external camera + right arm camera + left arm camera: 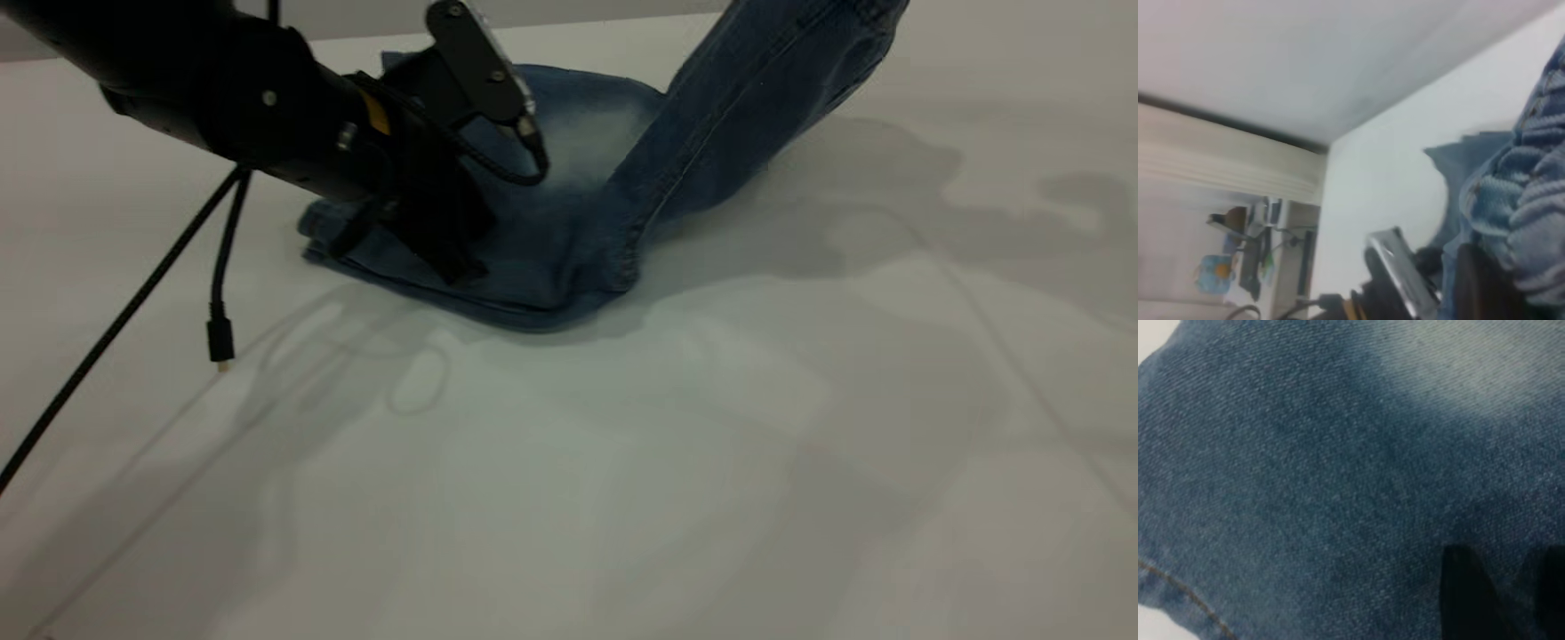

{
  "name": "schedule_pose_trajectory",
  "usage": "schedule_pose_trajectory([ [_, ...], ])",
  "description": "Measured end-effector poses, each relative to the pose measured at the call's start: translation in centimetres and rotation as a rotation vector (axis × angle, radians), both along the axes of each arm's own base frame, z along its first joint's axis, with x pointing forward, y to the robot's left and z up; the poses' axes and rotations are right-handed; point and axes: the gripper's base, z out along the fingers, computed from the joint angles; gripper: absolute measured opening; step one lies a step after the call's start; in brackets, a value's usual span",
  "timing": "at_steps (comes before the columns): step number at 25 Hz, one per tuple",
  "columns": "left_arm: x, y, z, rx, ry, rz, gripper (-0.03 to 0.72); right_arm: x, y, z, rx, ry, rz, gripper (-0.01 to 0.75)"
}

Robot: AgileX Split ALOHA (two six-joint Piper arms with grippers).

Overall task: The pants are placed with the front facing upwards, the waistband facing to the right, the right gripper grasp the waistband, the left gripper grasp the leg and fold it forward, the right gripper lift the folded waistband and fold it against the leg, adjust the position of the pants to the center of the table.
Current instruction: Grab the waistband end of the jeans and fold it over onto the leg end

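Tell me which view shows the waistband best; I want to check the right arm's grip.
The right wrist view: the gathered waistband fills its edge, puckers clear, beside the right tool. The exterior view shows only the pants lifted out of frame; the left wrist view shows flat denim, no waistband.

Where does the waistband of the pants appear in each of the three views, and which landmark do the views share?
Exterior view: the waistband is not in frame; the pants rise out of the top edge at upper right.
Left wrist view: not in it; only flat denim fills the picture.
Right wrist view: the puckered waistband runs along the right edge.
Shared landmark: the left gripper, low on the leg, also shows in the right wrist view.
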Motion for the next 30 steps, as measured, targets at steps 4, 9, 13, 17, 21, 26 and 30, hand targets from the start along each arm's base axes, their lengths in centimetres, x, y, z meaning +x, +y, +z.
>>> schedule_pose_trajectory([
  [4, -0.3, -0.5, 0.2, 0.006, 0.010, -0.015, 0.269, 0.0, 0.0, 0.0, 0.002, 0.000, 0.003, 0.078],
  [9, 0.2, 1.2, 1.8, 0.031, 0.035, 0.026, 0.269, 0.0, 0.0, 0.0, 0.003, 0.000, 0.003, 0.078],
  [13, 0.6, 0.1, 4.0, -0.028, -0.072, 0.002, 0.272, 0.0, 0.3, 0.0, 0.007, -0.001, 0.011, 0.078],
  [17, -0.2, -2.0, 4.0, -0.051, -0.104, -0.053, 0.272, -0.1, 0.8, 0.1, 0.011, -0.003, 0.031, 0.078],
  [21, -0.7, -2.7, 2.7, -0.061, -0.087, -0.060, 0.272, -0.3, 1.8, 0.3, 0.037, -0.013, 0.078, 0.078],
  [26, -1.6, -4.0, 0.8, -0.096, -0.056, -0.057, 0.272, -0.7, 2.9, 0.6, 0.067, -0.030, 0.138, 0.078],
  [30, -2.5, -5.8, 0.3, -0.129, -0.074, -0.096, 0.272, -0.8, 3.0, 0.9, 0.094, -0.040, 0.157, 0.078],
])
